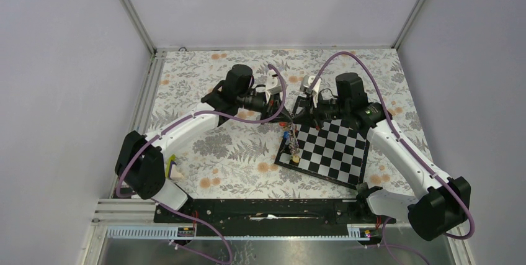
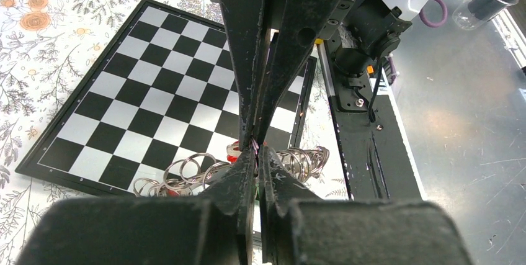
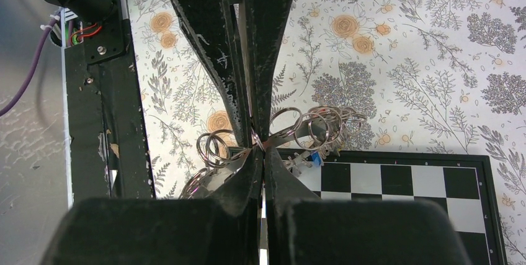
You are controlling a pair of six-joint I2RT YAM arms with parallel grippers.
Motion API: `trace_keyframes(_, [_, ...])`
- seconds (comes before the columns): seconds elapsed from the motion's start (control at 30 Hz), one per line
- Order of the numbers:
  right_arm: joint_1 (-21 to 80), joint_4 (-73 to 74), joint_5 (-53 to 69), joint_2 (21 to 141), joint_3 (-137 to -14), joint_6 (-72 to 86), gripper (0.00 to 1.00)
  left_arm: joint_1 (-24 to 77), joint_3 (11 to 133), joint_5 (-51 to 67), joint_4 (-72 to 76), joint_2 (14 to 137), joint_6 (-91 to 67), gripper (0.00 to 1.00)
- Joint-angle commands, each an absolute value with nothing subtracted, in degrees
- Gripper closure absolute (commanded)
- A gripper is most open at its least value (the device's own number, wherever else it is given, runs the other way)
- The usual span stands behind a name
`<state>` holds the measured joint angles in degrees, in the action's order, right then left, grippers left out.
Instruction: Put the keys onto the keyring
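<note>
Both grippers meet tip to tip above the left corner of the chessboard (image 1: 335, 150). My left gripper (image 1: 282, 119) (image 2: 257, 150) is shut on the thin dark grey keyring (image 2: 217, 172). My right gripper (image 1: 293, 118) (image 3: 263, 152) is shut on the same keyring band (image 3: 291, 131) from the opposite side. Several small silver split rings (image 2: 186, 169) (image 3: 214, 147) hang along the band. The keys (image 1: 290, 147) dangle below it. A red key head (image 2: 234, 151) and a blue tag (image 3: 315, 158) show. The exact pinch point is hidden by the fingers.
The chessboard (image 2: 155, 91) (image 3: 403, 181) lies tilted on the floral tablecloth (image 1: 217, 147). A black rail (image 1: 267, 209) runs along the near edge by the arm bases. A clear plastic cup (image 2: 487, 1) lies on the metal surface beyond the rail.
</note>
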<state>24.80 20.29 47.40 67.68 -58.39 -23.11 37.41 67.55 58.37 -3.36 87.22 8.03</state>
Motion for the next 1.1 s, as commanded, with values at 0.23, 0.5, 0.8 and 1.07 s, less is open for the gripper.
trace_keyframes(0.23, [25.41, 16.42, 48.96, 64.59, -57.20, -23.90, 0.82, 36.95, 68.08, 62.47, 3.08, 84.96, 5.63, 1.00])
trace_keyframes(0.5, [24.76, 15.24, 50.59, 60.80, -56.24, -23.58, 0.60, 35.76, 61.85, 67.08, 21.00, 83.07, -10.29, 1.00])
trace_keyframes(0.8, [23.99, 15.28, 52.61, 60.45, -57.32, -23.01, 0.63, 35.40, 54.92, 68.33, 42.13, 82.88, -24.39, 1.00])
trace_keyframes(1.07, [23.99, 15.23, 54.34, 61.34, -56.78, -23.29, 0.68, 35.42, 53.71, 67.95, 45.41, 82.76, -26.27, 1.00])
